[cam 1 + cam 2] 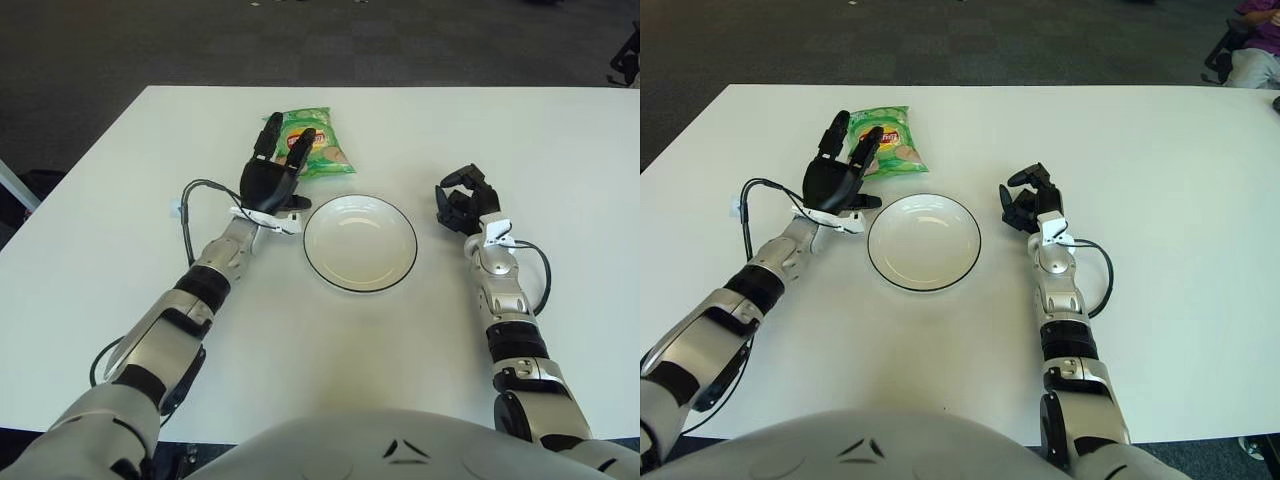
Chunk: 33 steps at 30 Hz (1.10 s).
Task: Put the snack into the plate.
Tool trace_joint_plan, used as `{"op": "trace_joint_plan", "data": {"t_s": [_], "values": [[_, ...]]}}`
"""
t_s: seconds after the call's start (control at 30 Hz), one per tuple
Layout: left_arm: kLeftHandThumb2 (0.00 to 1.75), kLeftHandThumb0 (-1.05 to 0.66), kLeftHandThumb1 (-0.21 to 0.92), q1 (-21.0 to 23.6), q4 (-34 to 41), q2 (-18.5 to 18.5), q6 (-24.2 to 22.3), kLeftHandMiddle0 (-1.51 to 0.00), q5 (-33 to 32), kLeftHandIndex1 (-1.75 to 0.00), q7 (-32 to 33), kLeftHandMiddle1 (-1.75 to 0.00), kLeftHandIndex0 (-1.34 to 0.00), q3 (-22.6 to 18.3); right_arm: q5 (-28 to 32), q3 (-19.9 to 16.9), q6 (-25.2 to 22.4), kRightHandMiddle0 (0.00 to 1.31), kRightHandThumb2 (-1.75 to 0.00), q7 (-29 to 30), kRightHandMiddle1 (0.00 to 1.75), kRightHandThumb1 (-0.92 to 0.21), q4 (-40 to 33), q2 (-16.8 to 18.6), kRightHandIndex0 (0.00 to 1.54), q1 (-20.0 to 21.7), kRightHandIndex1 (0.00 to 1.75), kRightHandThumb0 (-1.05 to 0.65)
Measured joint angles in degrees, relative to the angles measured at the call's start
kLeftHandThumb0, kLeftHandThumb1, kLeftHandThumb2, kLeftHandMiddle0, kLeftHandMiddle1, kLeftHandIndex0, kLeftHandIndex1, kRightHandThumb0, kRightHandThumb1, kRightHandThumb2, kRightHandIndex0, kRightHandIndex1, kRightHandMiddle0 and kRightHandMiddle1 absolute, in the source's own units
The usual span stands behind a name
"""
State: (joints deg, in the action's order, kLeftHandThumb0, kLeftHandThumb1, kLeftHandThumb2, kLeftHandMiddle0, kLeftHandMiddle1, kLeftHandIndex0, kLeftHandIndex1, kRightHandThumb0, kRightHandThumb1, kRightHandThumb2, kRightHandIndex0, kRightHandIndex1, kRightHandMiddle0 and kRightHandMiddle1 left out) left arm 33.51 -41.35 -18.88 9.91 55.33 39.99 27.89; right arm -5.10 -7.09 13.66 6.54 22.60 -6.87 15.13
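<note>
The snack [311, 143], a small crinkly green foil bag, lies flat on the tabletop [110, 230] just beyond the plate [360, 243] and a little to its left, not yet in it. The left hand [272, 178] hovers over the bag's near-left corner with its dark fingers [268, 133] spread, reaching across the foil; it grips nothing, and from here I cannot tell whether the fingertips touch the bag. It looks placed for a grasp from above, which suits a thin, puffy packet that would slip or crumple if pushed sideways. The plate is round, white and shallow with a thin dark rim, glossy and bare inside, so it seems ready to take the bag. The right hand [462, 207] shows to the right of the plate, fingers curled, holding nothing.
</note>
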Motion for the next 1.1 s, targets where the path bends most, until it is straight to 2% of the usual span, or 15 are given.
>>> {"op": "trace_joint_plan", "data": {"t_s": [0.27, 0.67, 1.1], "values": [[0.0, -0.54, 0.72, 0.88, -1.91, -0.08, -0.04, 0.0, -0.82, -0.01, -2.54, 0.0, -0.21, 0.3, 0.04, 0.02, -0.02, 0.33, -0.79, 0.0, 1.75, -0.71, -0.01, 0.05, 0.82, 0.0, 1.75, -0.38], [0.0, -0.52, 0.72, 4.77, -5.38, -0.4, 0.6, 0.0, -0.9, 0.0, -4.06, 0.0, -0.2, 0.87, 0.04, 0.05, -0.05, 0.33, -0.79, 0.0, 1.75, -0.71, -0.06, 0.26, 0.82, 0.0, 1.75, -0.38], [0.0, -0.53, 0.72, 8.94, -14.27, 0.42, 1.4, 0.0, -2.82, 0.0, -5.48, 0.0, -0.2, 1.94, 0.06, 0.06, -0.05, 0.33, -0.79, -0.01, 1.75, -0.71, -0.06, 0.32, 0.82, 0.0, 1.75, -0.38]]}}
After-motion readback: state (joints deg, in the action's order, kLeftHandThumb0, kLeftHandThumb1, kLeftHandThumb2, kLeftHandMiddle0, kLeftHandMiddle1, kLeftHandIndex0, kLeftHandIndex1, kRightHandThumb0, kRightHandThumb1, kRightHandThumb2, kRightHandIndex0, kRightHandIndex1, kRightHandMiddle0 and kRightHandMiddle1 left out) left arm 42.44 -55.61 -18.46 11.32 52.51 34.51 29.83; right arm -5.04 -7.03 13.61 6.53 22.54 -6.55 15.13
